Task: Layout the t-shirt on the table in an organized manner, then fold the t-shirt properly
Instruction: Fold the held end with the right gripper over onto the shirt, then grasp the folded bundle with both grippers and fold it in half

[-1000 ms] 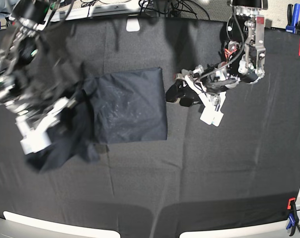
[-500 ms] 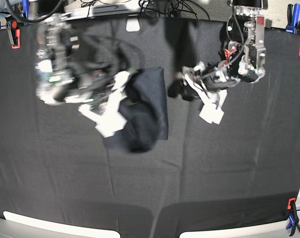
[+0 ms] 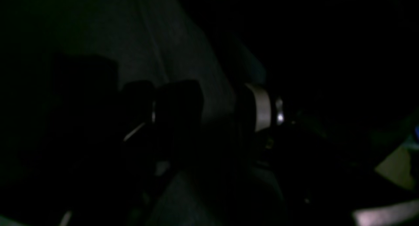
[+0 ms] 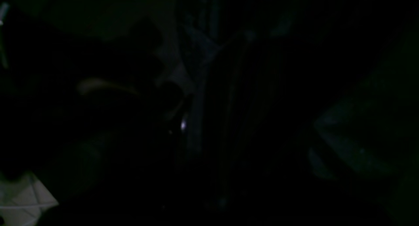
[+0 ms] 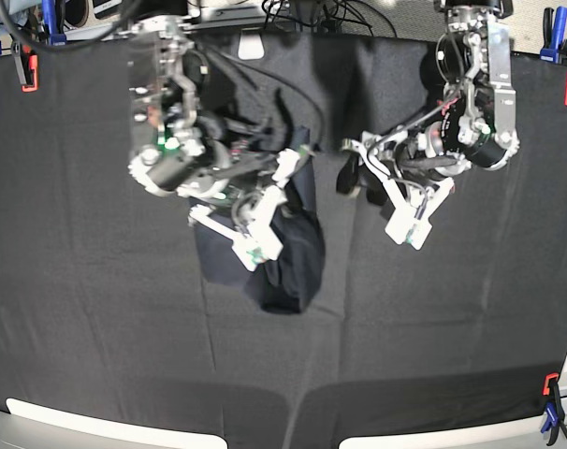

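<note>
The t-shirt (image 5: 298, 267) is a dark navy bundle on the table (image 5: 96, 309), just left of centre in the base view. Its left part is lifted and carried over the rest. My right gripper (image 5: 258, 227) hangs over it, fingers shut on a fold of the t-shirt, with cloth draping below the white fingers. My left gripper (image 5: 385, 198) hovers just right of the t-shirt, open and holding nothing. Both wrist views are almost black. The right wrist view shows only faint cloth folds (image 4: 196, 88), the left wrist view dim grey cloth (image 3: 183, 49).
Red and blue clamps sit at the table's corners: top left (image 5: 26, 61), top right (image 5: 552, 37) and bottom right (image 5: 550, 404). A small white object (image 5: 251, 45) and cables lie along the far edge. A pale edge (image 5: 78, 416) runs along the front.
My right arm has swung from the far left to the centre, carrying the t-shirt's left part over the folded body. The left gripper has shifted only slightly.
</note>
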